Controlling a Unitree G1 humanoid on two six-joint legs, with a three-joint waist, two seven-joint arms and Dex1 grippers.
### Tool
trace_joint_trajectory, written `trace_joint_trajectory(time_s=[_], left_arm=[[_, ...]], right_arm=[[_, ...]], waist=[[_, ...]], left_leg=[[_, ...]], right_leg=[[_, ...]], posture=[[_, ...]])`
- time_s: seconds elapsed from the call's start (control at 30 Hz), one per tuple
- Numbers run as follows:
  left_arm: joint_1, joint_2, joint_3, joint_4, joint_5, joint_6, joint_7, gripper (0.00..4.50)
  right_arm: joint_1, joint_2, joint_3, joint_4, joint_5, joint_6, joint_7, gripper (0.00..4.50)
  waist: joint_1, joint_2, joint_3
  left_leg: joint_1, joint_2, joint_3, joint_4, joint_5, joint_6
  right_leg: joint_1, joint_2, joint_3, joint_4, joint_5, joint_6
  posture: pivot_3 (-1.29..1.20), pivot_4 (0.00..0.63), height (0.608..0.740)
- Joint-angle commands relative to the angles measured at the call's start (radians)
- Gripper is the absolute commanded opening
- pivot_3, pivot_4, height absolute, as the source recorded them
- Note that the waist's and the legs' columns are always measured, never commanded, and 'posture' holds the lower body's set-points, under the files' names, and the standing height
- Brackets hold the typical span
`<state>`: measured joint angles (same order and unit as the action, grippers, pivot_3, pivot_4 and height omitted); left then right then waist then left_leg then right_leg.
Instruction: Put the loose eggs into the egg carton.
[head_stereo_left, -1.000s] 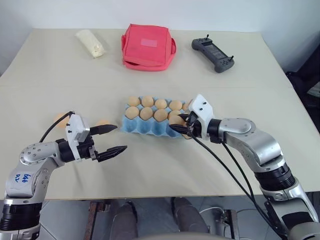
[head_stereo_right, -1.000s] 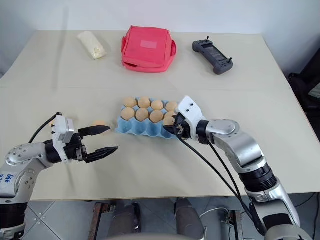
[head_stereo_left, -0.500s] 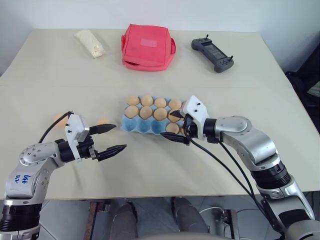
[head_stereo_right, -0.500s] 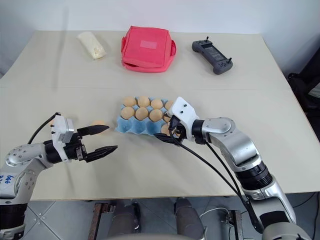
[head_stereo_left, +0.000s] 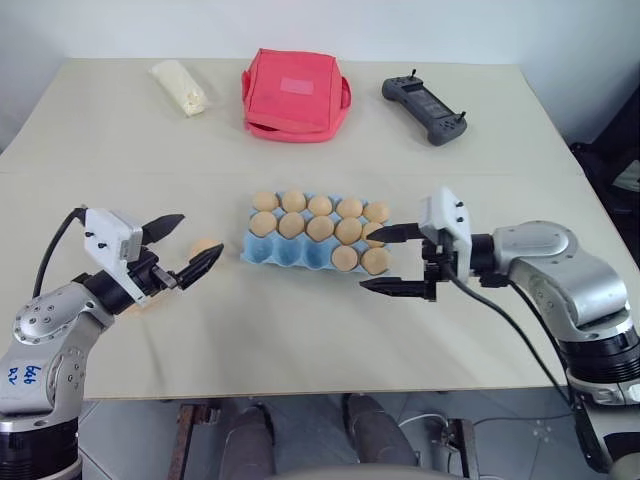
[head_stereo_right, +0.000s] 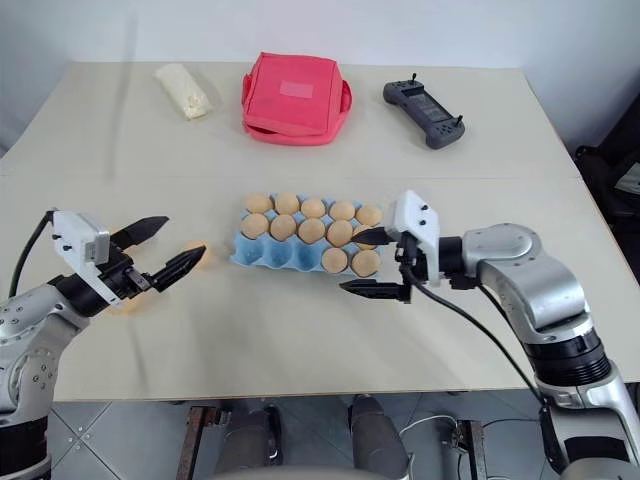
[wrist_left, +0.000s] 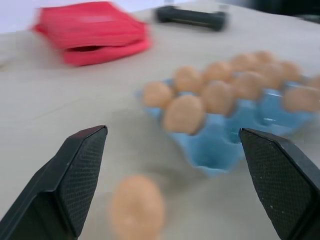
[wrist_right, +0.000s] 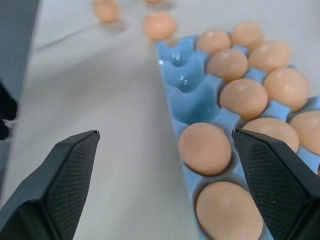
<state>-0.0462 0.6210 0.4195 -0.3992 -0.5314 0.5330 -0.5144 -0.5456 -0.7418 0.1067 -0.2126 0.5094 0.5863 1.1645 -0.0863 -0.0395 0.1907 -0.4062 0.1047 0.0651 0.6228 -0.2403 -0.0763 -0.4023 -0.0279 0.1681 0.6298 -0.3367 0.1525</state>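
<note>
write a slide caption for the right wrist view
Open right gripper beside the egg carton, near row partly filled, three loose eggs beyond.

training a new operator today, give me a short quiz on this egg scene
1. True or false: the left tool and the right tool both stand open and empty.
2. How many cups of the blue egg carton hold no egg?
3. Which lies nearest the left tool? a) a loose egg b) the red pouch c) the black controller

Key: 1 true; 2 three, all in the front row; 3 a.
</note>
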Motion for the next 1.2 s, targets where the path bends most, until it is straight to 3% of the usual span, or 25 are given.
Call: trace_joint_trajectory(time_s=[0.03,0.2,0.4,0.67,1.17,1.2], left_arm=[[0.029,-0.027,0.094,-0.123,-0.016,0.144,0.180,4.50],[0.082,-0.071,0.222,-0.251,-0.084,0.381,0.348,4.50],[0.117,-0.070,0.290,-0.300,-0.144,0.573,0.412,4.50],[0.141,-0.090,0.312,-0.351,-0.155,0.636,0.435,4.50],[0.123,0.003,0.118,-0.167,-0.031,0.600,0.378,4.50],[0.124,0.007,0.112,-0.166,-0.025,0.605,0.378,4.31]], right_arm=[[0.006,-0.010,-0.048,0.040,0.046,-0.107,0.136,4.44],[-0.036,-0.013,-0.029,0.115,0.039,-0.143,0.224,4.44],[-0.097,0.023,0.014,0.190,-0.004,-0.168,0.243,4.44],[-0.095,0.028,0.013,0.194,-0.013,-0.164,0.249,4.44],[-0.062,0.016,-0.008,0.129,-0.014,-0.117,0.188,4.44],[-0.058,0.012,-0.014,0.124,-0.012,-0.113,0.183,4.49]], waist=[[0.000,0.000,0.000],[0.000,0.000,0.000],[-0.001,0.000,0.000],[0.000,0.000,0.000],[-0.001,0.000,0.000],[0.000,0.000,0.000]], left_leg=[[0.000,0.000,0.000,0.001,0.000,0.000],[0.000,0.000,-0.001,0.005,0.000,0.000],[0.002,0.000,-0.002,0.006,0.000,0.000],[0.002,-0.001,-0.002,0.006,0.000,-0.001],[0.002,-0.001,-0.002,0.005,-0.001,-0.002],[0.001,-0.001,-0.002,0.005,-0.001,-0.002]], right_leg=[[0.000,0.000,0.000,0.000,0.000,0.000],[0.004,0.000,0.000,0.000,0.001,0.001],[0.005,0.000,0.000,0.000,-0.002,-0.006],[0.006,0.000,0.000,-0.002,-0.001,-0.005],[0.005,0.000,0.000,-0.002,-0.003,-0.008],[0.005,0.000,0.000,-0.002,-0.003,-0.008]], posture=[[0.00,0.150,0.740],[0.00,0.150,0.740],[0.00,0.150,0.740],[0.00,0.150,0.740],[0.00,0.150,0.740],[0.00,0.150,0.740]])
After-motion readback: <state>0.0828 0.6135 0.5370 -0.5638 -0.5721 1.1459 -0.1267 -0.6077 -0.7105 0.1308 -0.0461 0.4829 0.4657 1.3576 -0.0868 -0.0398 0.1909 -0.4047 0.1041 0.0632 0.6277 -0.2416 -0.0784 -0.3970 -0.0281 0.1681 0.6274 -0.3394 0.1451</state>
